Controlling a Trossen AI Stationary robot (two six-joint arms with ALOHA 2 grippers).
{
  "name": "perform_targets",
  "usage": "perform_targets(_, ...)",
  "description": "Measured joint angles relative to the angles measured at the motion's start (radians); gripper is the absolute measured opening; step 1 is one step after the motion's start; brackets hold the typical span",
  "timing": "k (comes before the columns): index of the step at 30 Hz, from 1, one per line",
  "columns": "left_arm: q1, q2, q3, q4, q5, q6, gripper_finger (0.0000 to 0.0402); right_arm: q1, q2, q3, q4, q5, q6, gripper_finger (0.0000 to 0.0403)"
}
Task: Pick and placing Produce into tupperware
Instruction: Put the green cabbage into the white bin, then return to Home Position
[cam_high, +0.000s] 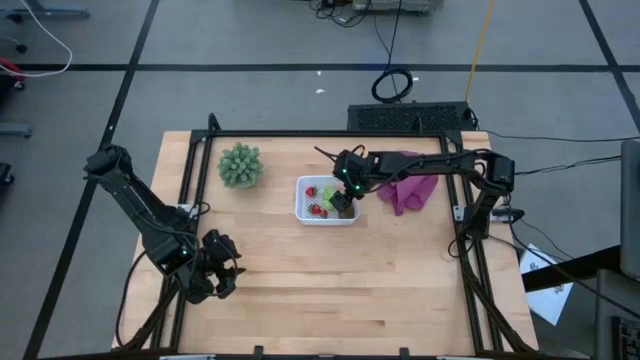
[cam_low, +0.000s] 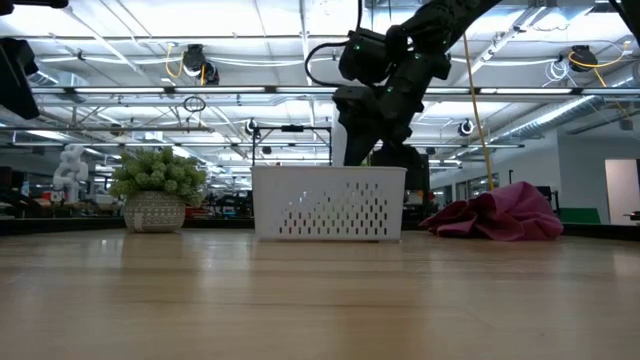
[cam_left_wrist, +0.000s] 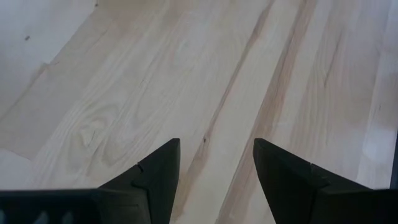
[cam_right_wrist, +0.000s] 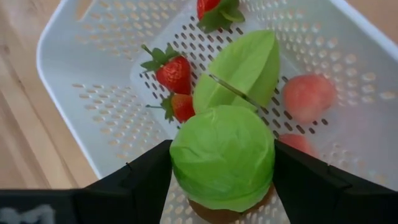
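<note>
The white perforated tupperware (cam_high: 312, 212) (cam_low: 328, 203) stands mid-table. My right gripper (cam_high: 343, 200) (cam_right_wrist: 222, 180) hangs over its right end, shut on a round bright green piece (cam_right_wrist: 222, 152). In the tupperware lie three strawberries (cam_right_wrist: 173, 71), a green leaf-shaped piece (cam_right_wrist: 245, 65) and two pink fruits (cam_right_wrist: 309, 96). A brown piece (cam_right_wrist: 224, 213) shows just under the green one. My left gripper (cam_high: 222, 270) (cam_left_wrist: 216, 149) waits open above the table's near-left part. My right gripper pinches the round green piece across its widest part, one dark finger (cam_right_wrist: 149, 177) on each flank (cam_right_wrist: 180, 158). The fingers come from above, slanting down into the tupperware. Whether the piece is clear of the brown piece below it, I cannot tell.
A spiky grey-green plant (cam_high: 240, 165) (cam_low: 158, 190) stands left of the tupperware. The purple cloth (cam_high: 408, 190) (cam_low: 495, 215) lies bunched to its right, under the right arm. Bare wood (cam_high: 340, 290) fills the near half of the table.
</note>
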Motion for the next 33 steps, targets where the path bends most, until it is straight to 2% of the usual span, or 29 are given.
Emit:
perform_targets(9, 0.001, 0.0, 0.0, 0.0, -0.026, 0.002, 0.0207, -0.001, 0.0, -0.02, 0.024, 0.024, 0.014, 0.0298)
perform_targets(15, 0.013, 0.0, 0.0, 0.0, -0.026, 0.006, 0.0207, 0.005, 0.0, -0.02, 0.084, 0.017, -0.003, 0.0304)
perform_targets(18, 0.021, 0.0, 0.0, 0.0, -0.025, 0.023, 0.0207, 0.009, 0.0, -0.02, 0.138, -0.037, -0.003, 0.0303)
perform_targets(25, 0.047, 0.0, 0.0, 0.0, -0.031, 0.06, 0.0207, 0.013, -0.035, -0.017, 0.26, -0.289, 0.046, 0.0302)
perform_targets(33, 0.053, 0.0, 0.0, -0.008, -0.058, 0.08, 0.0207, 0.067, -0.134, -0.017, 0.274, -0.319, 0.053, 0.0302)
